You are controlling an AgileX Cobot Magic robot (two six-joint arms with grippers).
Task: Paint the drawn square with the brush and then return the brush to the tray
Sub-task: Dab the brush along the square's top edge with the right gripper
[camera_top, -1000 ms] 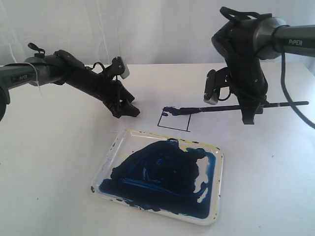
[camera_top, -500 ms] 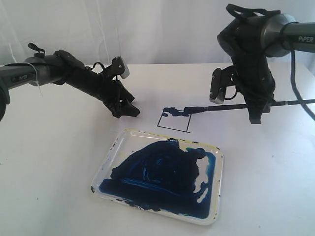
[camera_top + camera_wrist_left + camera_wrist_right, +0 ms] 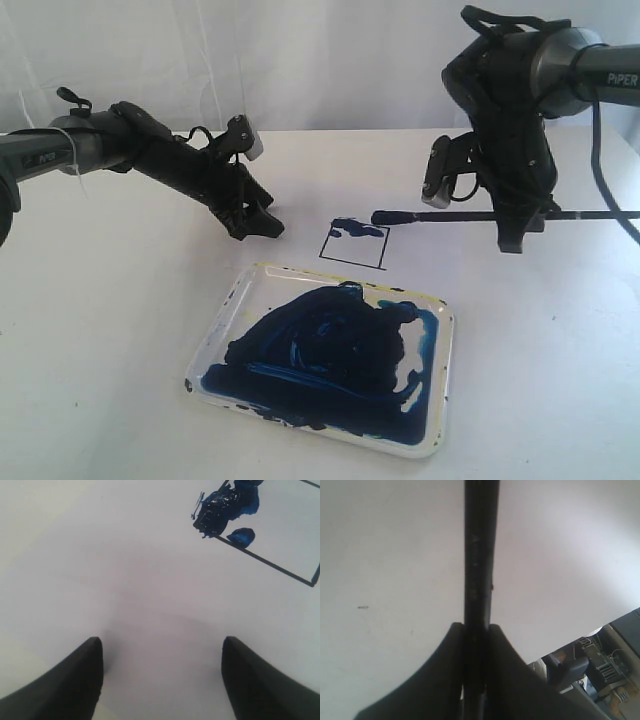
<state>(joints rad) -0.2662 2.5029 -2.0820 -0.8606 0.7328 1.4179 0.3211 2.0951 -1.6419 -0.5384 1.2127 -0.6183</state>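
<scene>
The drawn square (image 3: 355,244) lies on the white surface beyond the tray, its far edge smeared dark blue; the left wrist view shows that smeared corner (image 3: 227,502). The brush (image 3: 470,215) is held level above the table, its bristle tip (image 3: 380,217) just right of the square and lifted off it. My right gripper (image 3: 510,235) is shut on the black handle (image 3: 480,580). My left gripper (image 3: 255,225) rests low, left of the square, open with nothing between its fingers (image 3: 75,680). The tray (image 3: 215,345), full of dark blue paint, sits nearest the front.
White table surface surrounds the square and tray. In the right wrist view, some equipment (image 3: 590,665) shows past the table edge.
The brush tip has lifted off the square's far edge and drawn back to the right, leaving a blue smear there. The left arm has not moved.
</scene>
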